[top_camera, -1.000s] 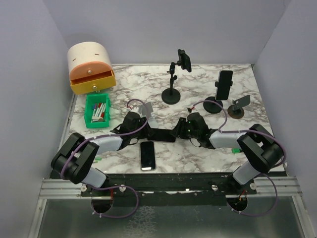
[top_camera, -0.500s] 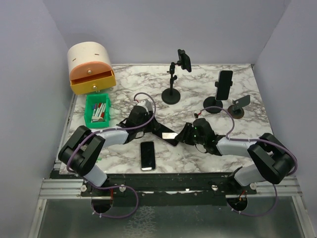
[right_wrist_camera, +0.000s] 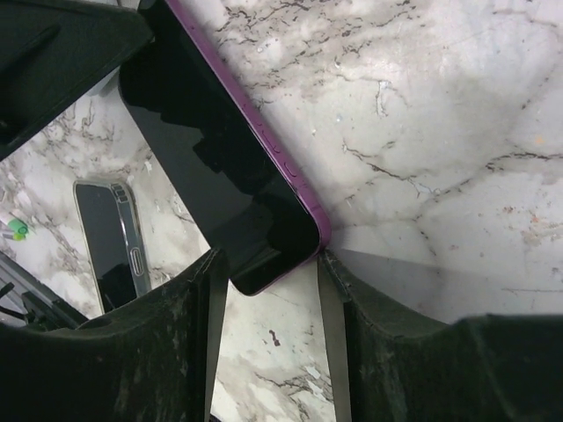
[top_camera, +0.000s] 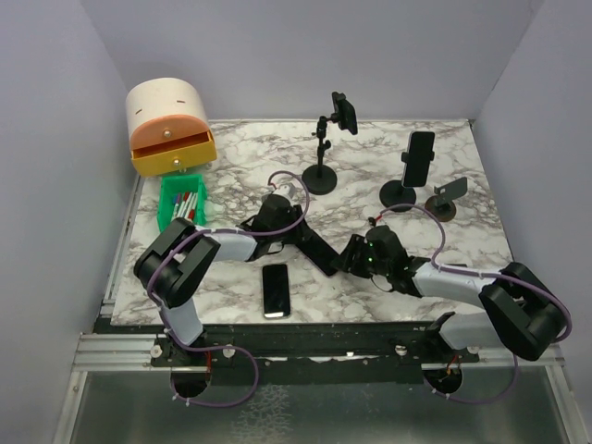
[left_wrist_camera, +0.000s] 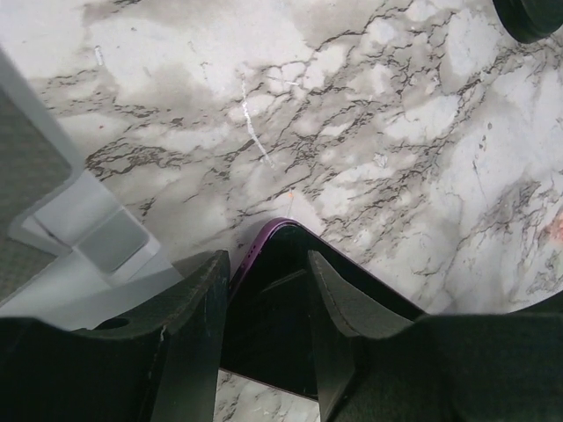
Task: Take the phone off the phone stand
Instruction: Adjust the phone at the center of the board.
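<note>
A purple-edged phone [top_camera: 319, 250] lies flat and diagonal on the marble table [top_camera: 240, 176], between my two grippers. My left gripper [top_camera: 301, 236] is open over its upper-left end; in the left wrist view the dark screen [left_wrist_camera: 281, 299] shows between the fingers of the gripper [left_wrist_camera: 266, 264]. My right gripper [top_camera: 350, 259] is open at its lower-right end. In the right wrist view the phone's corner [right_wrist_camera: 211, 149] reaches between the fingertips of the gripper [right_wrist_camera: 270, 259], and its purple edge touches the right finger [right_wrist_camera: 339, 290]. A black phone [top_camera: 420, 155] stands on a stand [top_camera: 398, 196] at the back right.
A phone in a clear case [top_camera: 275, 289] lies near the front, also in the right wrist view [right_wrist_camera: 110, 233]. A tall stand [top_camera: 320, 179] has an empty phone [top_camera: 345, 112] holder. A small empty stand [top_camera: 448, 194] is at far right. A green bin [top_camera: 182, 205] and orange drawer box [top_camera: 169, 127] are at left.
The purple phone has turned from level to diagonal. My left gripper moved up and right, my right gripper moved down and right.
</note>
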Tool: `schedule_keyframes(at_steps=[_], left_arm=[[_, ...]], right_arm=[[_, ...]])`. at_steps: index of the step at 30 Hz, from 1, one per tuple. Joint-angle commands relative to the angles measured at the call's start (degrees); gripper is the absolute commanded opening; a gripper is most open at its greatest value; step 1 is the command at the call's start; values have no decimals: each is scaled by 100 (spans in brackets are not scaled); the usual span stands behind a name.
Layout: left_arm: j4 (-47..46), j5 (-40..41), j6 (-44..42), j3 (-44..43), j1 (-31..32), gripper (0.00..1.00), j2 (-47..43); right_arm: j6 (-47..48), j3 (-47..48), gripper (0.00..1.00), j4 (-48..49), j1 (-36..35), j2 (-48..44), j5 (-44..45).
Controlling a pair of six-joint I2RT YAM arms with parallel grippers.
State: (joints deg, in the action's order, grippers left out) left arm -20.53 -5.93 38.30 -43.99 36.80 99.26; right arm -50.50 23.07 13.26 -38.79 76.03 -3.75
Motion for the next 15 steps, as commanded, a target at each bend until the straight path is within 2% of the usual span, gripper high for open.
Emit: schedule_keyframes(at_steps=[1,5,9,12,13,15], left_arm=[[-222,-715,143,-193,317,41,207],[-232,-737,142,-233,319,44,239],[-196,-743,59,-233,315,56,35],[-43,-721,-16,-278,307,63,-133],[22,-718,-35,-304,315,67,-188],[124,-725,-51,-321,306,82,-347]], right_arm=[[78,-163,51,-130,-77,-202,8],[290,-123,57,-542,-77,-494,137],[716,66,78,-1376,-81,-947,345],[1012,155,85,-1974,-77,-1346,659],[1100,175,86,-2138,-77,-1492,724],[1340,240,89,-2388,-77,-1782,802]])
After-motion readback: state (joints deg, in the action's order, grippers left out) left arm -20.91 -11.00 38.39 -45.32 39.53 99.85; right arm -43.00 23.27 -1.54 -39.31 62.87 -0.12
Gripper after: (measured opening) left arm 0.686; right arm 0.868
